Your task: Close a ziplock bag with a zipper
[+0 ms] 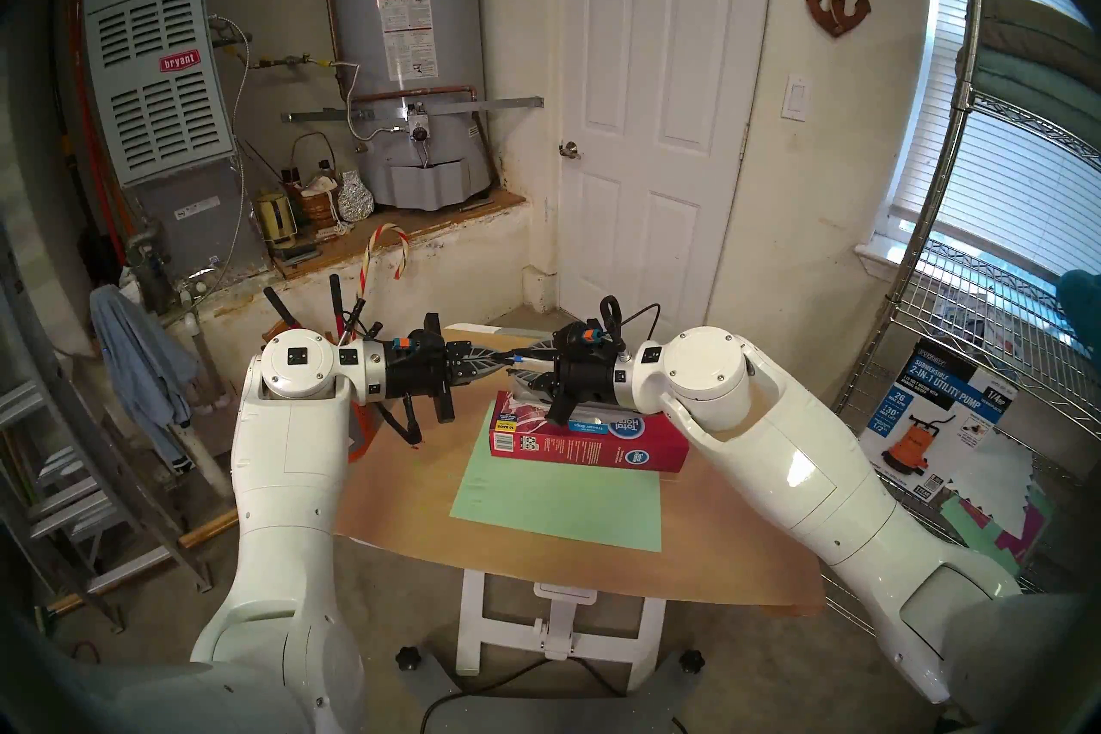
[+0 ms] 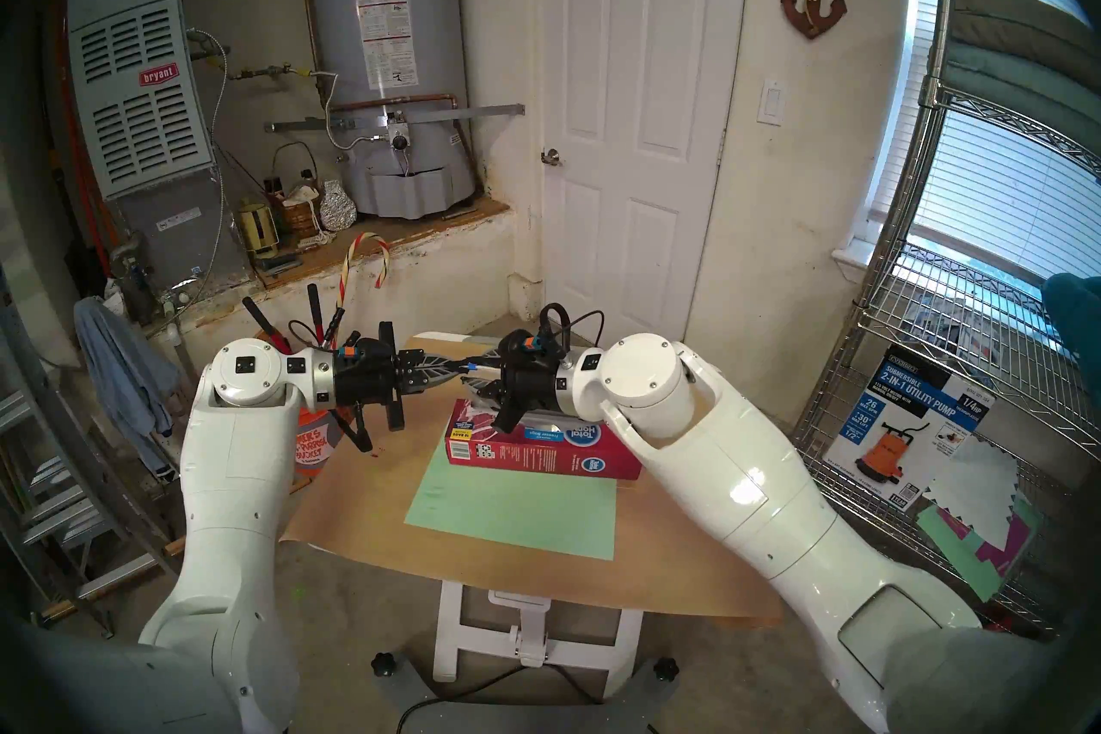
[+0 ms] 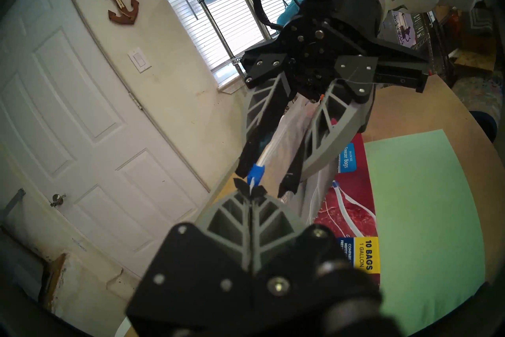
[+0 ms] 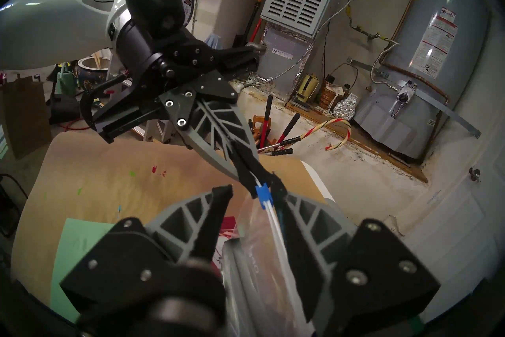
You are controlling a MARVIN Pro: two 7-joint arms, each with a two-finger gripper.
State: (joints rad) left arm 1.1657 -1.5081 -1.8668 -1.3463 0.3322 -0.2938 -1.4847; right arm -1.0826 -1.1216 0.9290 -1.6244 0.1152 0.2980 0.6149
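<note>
The clear ziplock bag hangs above the table between my two grippers, its whitish rim strip stretched toward the left one. My left gripper is shut on the very end of that strip. The blue zipper rides the strip just beyond the left fingertips. My right gripper faces the left one, its jaws apart on either side of the zipper; one finger lies against the strip, the other stands clear. In the head view both grippers meet tip to tip above the table's far half.
A red freezer-bag box lies under the right wrist, and the bag's lower part drapes onto it. A green sheet lies in front of the box on the brown-papered table. A wire shelf stands at the right.
</note>
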